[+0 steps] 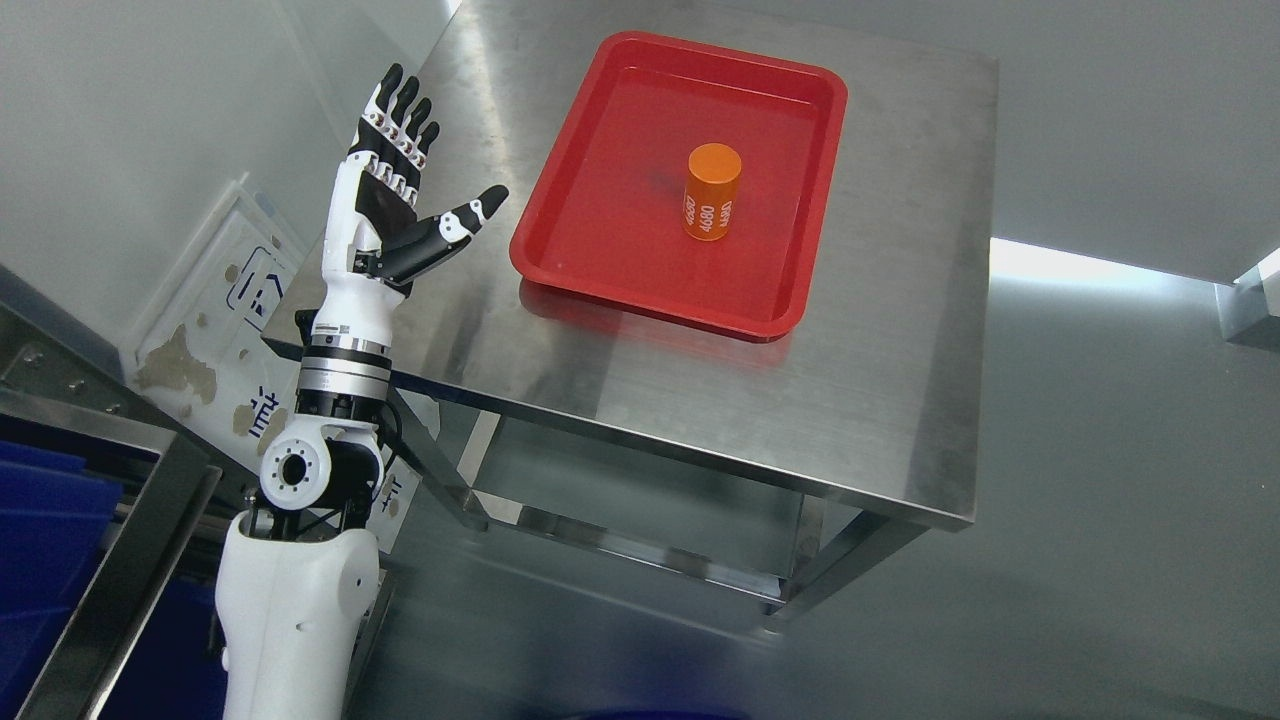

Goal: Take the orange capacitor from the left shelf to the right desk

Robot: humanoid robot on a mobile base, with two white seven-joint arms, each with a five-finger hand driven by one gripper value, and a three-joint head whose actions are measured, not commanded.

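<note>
While its fingers (398, 110) stand straight and spread and its thumb juts sideways, the left robot hand (395, 195) is raised, wide and empty, over the near-left edge of the steel surface (880, 400). To the robot hand's right, well apart from it, the orange capacitor (711, 191) stands upright (white digits down its side) inside a red tray (560, 245) on that surface. A blue bin (45, 540) shows below the robot hand, at the picture's lower left.

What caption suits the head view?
Orange capacitor upright in red tray on steel desk; left hand open beside it.
</note>
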